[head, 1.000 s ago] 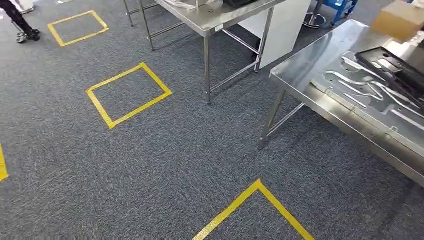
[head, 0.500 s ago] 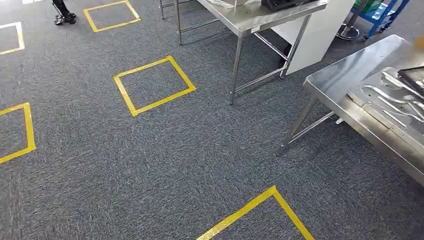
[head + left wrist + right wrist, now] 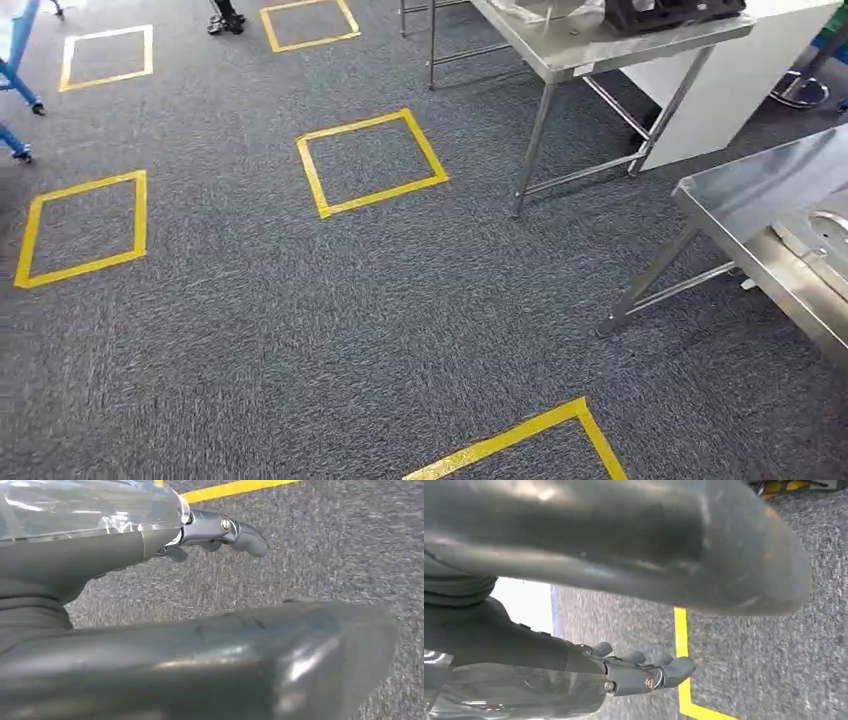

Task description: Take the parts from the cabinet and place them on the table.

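Observation:
Both arms hang over the grey carpet. In the left wrist view my left hand (image 3: pixel 90 560) holds nothing, its fingers (image 3: pixel 235 530) held out straight, apart from the thick thumb (image 3: pixel 225 655). In the right wrist view my right hand (image 3: pixel 499 640) is likewise empty, with its fingers (image 3: pixel 659 672) spread away from the thumb (image 3: pixel 624 540). A steel table (image 3: pixel 760 190) stands at the right of the head view. The corner of a metal parts tray (image 3: pixel 822 240) on it shows at the picture's edge.
A second steel table (image 3: pixel 600 50) stands further back with a black object (image 3: pixel 680 12) on it and a white box (image 3: pixel 740 80) behind. Yellow tape squares (image 3: pixel 370 160) mark the carpet. A person's shoes (image 3: pixel 225 20) are far back; blue cart legs (image 3: pixel 15 80) at the left.
The camera has turned to the left: the whole scene slid right. The table with the parts tray moved almost out at the right edge, and more tape squares came in at the left.

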You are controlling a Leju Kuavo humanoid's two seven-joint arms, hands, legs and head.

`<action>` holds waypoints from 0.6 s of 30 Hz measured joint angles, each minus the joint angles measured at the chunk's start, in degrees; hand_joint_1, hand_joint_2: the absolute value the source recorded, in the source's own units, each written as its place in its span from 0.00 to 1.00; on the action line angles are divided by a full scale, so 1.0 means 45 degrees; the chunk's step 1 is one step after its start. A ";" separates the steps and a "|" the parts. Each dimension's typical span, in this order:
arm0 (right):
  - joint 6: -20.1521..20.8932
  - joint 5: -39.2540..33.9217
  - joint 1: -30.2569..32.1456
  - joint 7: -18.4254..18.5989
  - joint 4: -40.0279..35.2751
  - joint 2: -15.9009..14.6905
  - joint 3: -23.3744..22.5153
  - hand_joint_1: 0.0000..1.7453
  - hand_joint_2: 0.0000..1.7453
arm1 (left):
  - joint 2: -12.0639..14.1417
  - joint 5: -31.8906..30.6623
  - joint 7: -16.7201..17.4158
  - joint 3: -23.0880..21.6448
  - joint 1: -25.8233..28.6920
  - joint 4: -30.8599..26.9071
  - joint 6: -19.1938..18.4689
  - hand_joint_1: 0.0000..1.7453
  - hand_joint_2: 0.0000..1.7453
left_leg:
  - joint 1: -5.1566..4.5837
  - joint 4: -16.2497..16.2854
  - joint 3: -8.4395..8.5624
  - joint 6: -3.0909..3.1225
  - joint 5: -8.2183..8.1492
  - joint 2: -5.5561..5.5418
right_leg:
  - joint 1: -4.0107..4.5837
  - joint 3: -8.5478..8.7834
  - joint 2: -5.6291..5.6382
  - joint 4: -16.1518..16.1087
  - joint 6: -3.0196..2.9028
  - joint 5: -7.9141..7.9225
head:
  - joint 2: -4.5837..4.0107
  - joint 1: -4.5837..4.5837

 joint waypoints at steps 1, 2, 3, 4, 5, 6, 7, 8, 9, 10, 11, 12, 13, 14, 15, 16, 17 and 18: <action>0.0000 0.0000 -0.0006 0.0000 0.0000 0.0000 0.0000 0.00 0.00 | 0.0000 0.0000 -0.0019 0.0000 0.0003 0.0000 -0.0024 0.00 0.00 | 0.0036 -0.0587 0.0333 -0.0027 0.0388 0.0053 | -0.0007 0.0013 -0.0139 0.0015 0.0031 -0.0021 | 0.0000 0.0000; 0.0039 0.0005 -0.0012 0.0000 0.0000 0.0000 0.0000 0.00 0.00 | 0.0000 0.0000 -0.0034 0.0005 0.0001 0.0000 -0.0044 0.00 0.00 | 0.0073 -0.1661 0.0932 -0.0044 0.0920 0.0148 | -0.0019 0.0033 -0.0282 0.0046 0.0077 -0.0054 | 0.0000 0.0000; 0.0135 0.0043 -0.0014 -0.0005 0.0000 0.0005 0.0000 0.00 0.00 | 0.0000 -0.0005 -0.0058 0.0005 -0.0002 0.0000 -0.0097 0.00 0.00 | 0.0081 -0.2906 0.1648 -0.0042 0.1414 0.0444 | -0.0028 0.0059 -0.0419 0.0104 0.0138 -0.0108 | 0.0000 0.0000; 0.0282 0.0122 -0.0008 -0.0015 0.0000 0.0005 0.0000 0.00 0.00 | -0.0005 -0.0010 -0.0083 0.0005 -0.0044 0.0000 -0.0151 0.00 0.00 | 0.0026 -0.3759 0.2062 -0.0037 0.1318 0.1139 | 0.0021 0.0074 -0.0541 0.0180 0.0244 -0.0179 | 0.0000 0.0000; 0.0389 0.0160 -0.0003 -0.0034 0.0000 0.0005 0.0000 0.00 0.00 | -0.0010 -0.0024 -0.0107 0.0000 -0.0076 0.0000 -0.0209 0.00 0.00 | -0.0042 -0.3796 0.2085 0.0130 0.1392 0.1006 | 0.0076 0.0054 -0.0640 0.0262 0.0334 -0.0257 | 0.0000 0.0015; 0.0510 0.0160 -0.0017 -0.0054 0.0000 0.0005 0.0000 0.00 0.00 | -0.0010 -0.0039 -0.0117 0.0005 -0.0059 0.0000 -0.0223 0.00 0.00 | -0.0037 -0.3760 0.2036 0.0200 0.1393 0.0821 | 0.0077 0.0071 -0.0719 0.0251 0.0382 -0.0252 | 0.0000 0.0014; 0.0578 0.0160 -0.0067 -0.0088 0.0000 0.0005 0.0000 0.00 0.00 | -0.0010 -0.0053 -0.0131 0.0000 -0.0032 0.0000 -0.0238 0.00 0.00 | -0.0072 -0.3744 0.1989 0.0252 0.1403 0.0732 | 0.0089 0.0097 -0.0838 0.0242 0.0428 -0.0244 | 0.0000 0.0015; 0.0612 0.0160 -0.0100 -0.0092 0.0000 0.0015 0.0005 0.00 0.00 | -0.0010 -0.0053 -0.0131 0.0000 -0.0020 0.0000 -0.0238 0.00 0.00 | -0.0117 -0.3763 0.1932 0.0334 0.1423 0.0596 | 0.0046 0.0130 -0.0949 0.0225 0.0495 -0.0241 | 0.0000 0.0015; 0.0650 0.0160 -0.0107 -0.0097 -0.0005 0.0039 0.0005 0.00 0.00 | -0.0014 -0.0053 -0.0131 0.0000 -0.0039 0.0000 -0.0238 0.00 0.00 | -0.0063 -0.3879 0.2056 0.0457 0.1514 0.0464 | 0.0004 0.0122 -0.0989 0.0266 0.0594 -0.0334 | 0.0000 0.0015; 0.0656 0.0160 -0.0098 -0.0102 0.0000 0.0044 0.0005 0.00 0.00 | -0.0029 -0.0058 -0.0136 0.0000 -0.0034 0.0000 -0.0238 0.00 0.00 | -0.0052 -0.3906 0.2035 0.0522 0.1556 0.0365 | -0.0084 0.0037 -0.0360 0.0596 0.0663 -0.0644 | 0.0000 0.0019; 0.0656 0.0160 -0.0081 -0.0111 0.0000 0.0053 0.0005 0.00 0.00 | -0.0029 -0.0059 -0.0136 0.0000 -0.0056 0.0000 -0.0238 0.00 0.00 | -0.0051 -0.3905 0.2001 0.0575 0.1585 0.0264 | -0.0092 -0.0263 0.0043 0.1257 0.0662 -0.1115 | 0.0000 0.0014; 0.0665 0.0160 -0.0052 -0.0112 0.0000 0.0053 0.0005 0.00 0.00 | -0.0029 -0.0073 -0.0136 0.0005 -0.0075 0.0000 -0.0243 0.00 0.00 | -0.0064 -0.3905 0.1969 0.0610 0.1602 0.0149 | -0.0092 -0.0761 0.0286 0.2303 0.0673 -0.1681 | 0.0000 0.0019; 0.0699 0.0160 -0.0031 -0.0112 0.0000 0.0049 0.0005 0.00 0.00 | -0.0024 -0.0107 -0.0136 0.0000 -0.0085 0.0000 -0.0262 0.00 0.00 | -0.0090 -0.3902 0.1936 0.0641 0.1619 0.0003 | -0.0086 -0.1284 0.0389 0.3381 0.0681 -0.2127 | 0.0000 0.0019; 0.0729 0.0160 -0.0022 -0.0112 0.0000 0.0049 0.0005 0.00 0.00 | -0.0024 -0.0117 -0.0136 0.0005 -0.0079 0.0000 -0.0282 0.00 0.00 | -0.0116 -0.3895 0.1917 0.0650 0.1626 -0.0145 | -0.0086 -0.1665 0.0427 0.4107 0.0675 -0.2294 | 0.0000 0.0019; 0.0796 0.0141 -0.0007 -0.0102 0.0000 0.0049 0.0005 0.00 0.00 | -0.0019 -0.0136 -0.0131 0.0000 -0.0049 0.0000 -0.0325 0.00 0.00 | -0.0140 -0.3887 0.1923 0.0651 0.1630 -0.0322 | -0.0085 -0.1789 0.0440 0.4275 0.0652 -0.2127 | 0.0000 0.0019; 0.0860 0.0131 0.0008 -0.0102 0.0000 0.0053 0.0005 0.00 0.00 | -0.0019 -0.0155 -0.0126 0.0000 -0.0039 0.0000 -0.0379 0.00 0.00 | -0.0150 -0.3875 0.1936 0.0649 0.1632 -0.0497 | -0.0084 -0.1625 0.0462 0.3838 0.0613 -0.1689 | 0.0000 0.0019; 0.0967 0.0092 0.0021 -0.0102 0.0000 0.0058 0.0005 0.00 0.00 | -0.0019 -0.0194 -0.0107 0.0000 -0.0050 0.0000 -0.0432 0.00 0.00 | -0.0152 -0.3858 0.1955 0.0642 0.1634 -0.0697 | -0.0084 -0.1176 0.0537 0.2834 0.0553 -0.1012 | 0.0000 0.0019; 0.1006 0.0092 0.0017 -0.0107 0.0000 0.0058 0.0000 0.00 0.00 | -0.0019 -0.0233 -0.0102 -0.0005 -0.0070 0.0000 -0.0452 0.00 0.00 | -0.0152 -0.3842 0.1974 0.0631 0.1634 -0.0876 | -0.0083 -0.0673 0.0720 0.1695 0.0488 -0.0403 | 0.0000 0.0019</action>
